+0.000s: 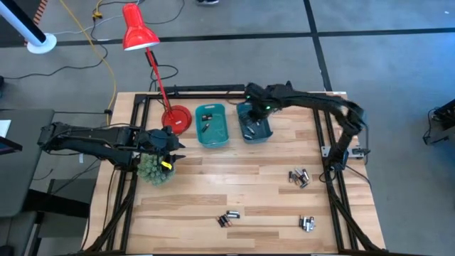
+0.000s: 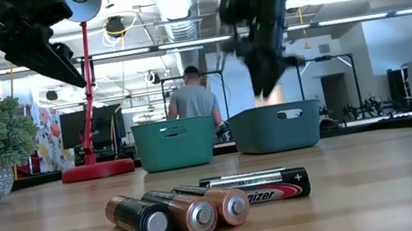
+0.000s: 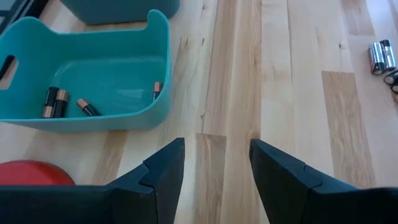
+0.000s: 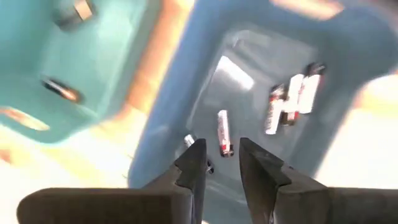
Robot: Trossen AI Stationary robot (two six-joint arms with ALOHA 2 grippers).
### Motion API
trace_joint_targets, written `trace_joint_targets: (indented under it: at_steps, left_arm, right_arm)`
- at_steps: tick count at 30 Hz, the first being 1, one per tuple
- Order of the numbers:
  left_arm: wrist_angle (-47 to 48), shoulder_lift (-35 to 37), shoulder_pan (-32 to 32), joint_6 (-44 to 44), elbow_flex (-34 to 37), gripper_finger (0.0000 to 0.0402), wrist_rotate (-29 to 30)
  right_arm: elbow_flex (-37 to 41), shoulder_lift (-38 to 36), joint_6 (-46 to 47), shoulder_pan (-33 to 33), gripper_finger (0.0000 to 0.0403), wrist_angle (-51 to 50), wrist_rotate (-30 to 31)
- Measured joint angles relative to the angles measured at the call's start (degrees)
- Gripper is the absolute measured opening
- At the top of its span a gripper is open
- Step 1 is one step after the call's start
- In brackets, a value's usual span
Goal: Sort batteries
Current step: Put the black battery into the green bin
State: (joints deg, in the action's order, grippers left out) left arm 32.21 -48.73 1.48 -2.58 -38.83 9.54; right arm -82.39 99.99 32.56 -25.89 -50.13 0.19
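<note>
The right gripper (image 1: 250,108) is positioned above the darker teal bin (image 1: 256,132), at the far side of the table (image 1: 234,192). In the right wrist view its fingers (image 4: 191,167) are seen slightly parted with nothing between them, pointing down into that bin, where several batteries (image 4: 289,102) are lying on the floor; one silver cell (image 4: 223,132) lies just beyond the fingertips. In the low view the same gripper (image 2: 263,80) is seen hanging over the bin (image 2: 276,127).

The left gripper (image 1: 174,146) is held at the left side of the table, above the green spiky plant (image 1: 154,169) and near the base of the red lamp (image 1: 175,118). Its fingers (image 3: 163,169) are seen spread apart and empty in the left wrist view, with bare wood between them.

The lighter teal bin (image 1: 212,125) stands just left of the darker one and is seen to hold 4 black-and-copper batteries (image 3: 55,101).

More batteries remain on the tabletop: a cluster (image 1: 298,177) toward the right side, a group (image 1: 228,218) near the front edge, and another group (image 1: 307,223) at the front right. In the low view 3 cells (image 2: 204,203) are seen lying side by side in the foreground, with a fourth crosswise behind them.

A person (image 2: 191,98) is visible standing in the room beyond the table.
</note>
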Motion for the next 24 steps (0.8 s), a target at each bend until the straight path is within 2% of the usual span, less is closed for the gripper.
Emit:
trace_joint_targets:
  at_steps: [4, 10, 18, 21, 24]
  left_arm:
    - [0.0, 0.0, 0.0, 0.9, 0.0, 0.0178, 0.0]
    - [0.0, 0.0, 0.0, 3.5, 0.0, 0.0178, 0.4]
    - [-1.0, 0.0, 0.7, 3.3, 0.0, 0.0178, 0.5]
    - [-3.7, -0.6, 2.5, 0.4, 0.0, 0.0178, 1.1]
    - [-6.2, -2.5, 6.1, -2.6, -0.3, 0.0178, 3.9]
  right_arm:
    - [0.1, -8.6, 0.6, 2.8, 0.0109, -1.4, 4.1]
    - [0.1, -19.0, -0.6, 11.3, 0.0108, -8.7, 4.4]
    - [0.3, -23.0, 7.4, 24.4, 0.0108, -16.6, 13.2]
    - [4.1, -23.3, 9.0, 28.1, 0.0108, -12.9, 14.0]
    - [12.2, -24.7, 11.7, 31.6, 0.0108, -5.7, 13.9]
